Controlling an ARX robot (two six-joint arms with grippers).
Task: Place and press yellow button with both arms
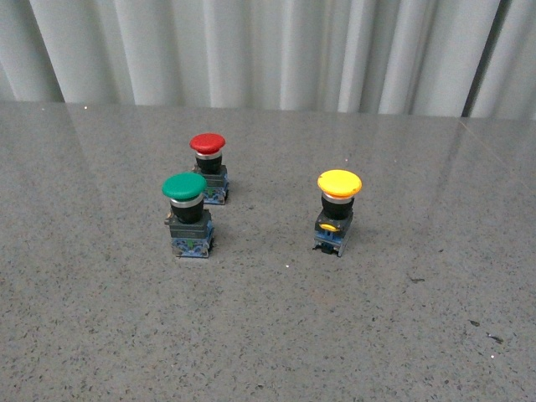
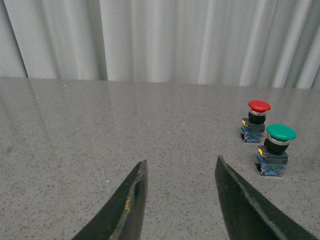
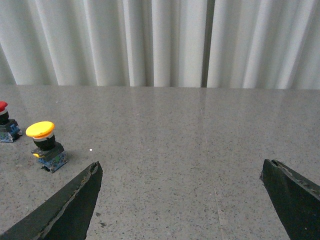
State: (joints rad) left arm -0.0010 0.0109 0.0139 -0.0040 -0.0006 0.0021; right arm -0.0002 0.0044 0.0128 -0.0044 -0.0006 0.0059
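While the front view is looking across the grey speckled table [image 1: 100, 327], the yellow button [image 1: 337, 209] is standing upright on it to the right of the middle, its yellow side tab facing the near side and its blue base resting flat on the surface. Well apart to the left, the green button [image 1: 188, 213] is standing upright, and the red button [image 1: 209, 167] is standing just beyond it, slightly farther and a little to the right, the two near each other but not touching. A pale pleated curtain [image 1: 251, 50] is hanging along the far edge of the table. From the left wrist, the left tool [image 2: 181, 161] is hovering above bare table with its two dark fingers [image 2: 131, 205] spread apart and nothing between them; the red and green buttons are showing ahead of it and off to one side, well clear of the fingers. From the right wrist, the right tool [image 3: 181, 164] is holding its fingers [image 3: 70, 210] very wide apart, also gripping nothing, over bare table; the yellow button is sitting ahead of it, outside the gap and just beyond one fingertip, with the red button peeking in at the picture's edge behind it.
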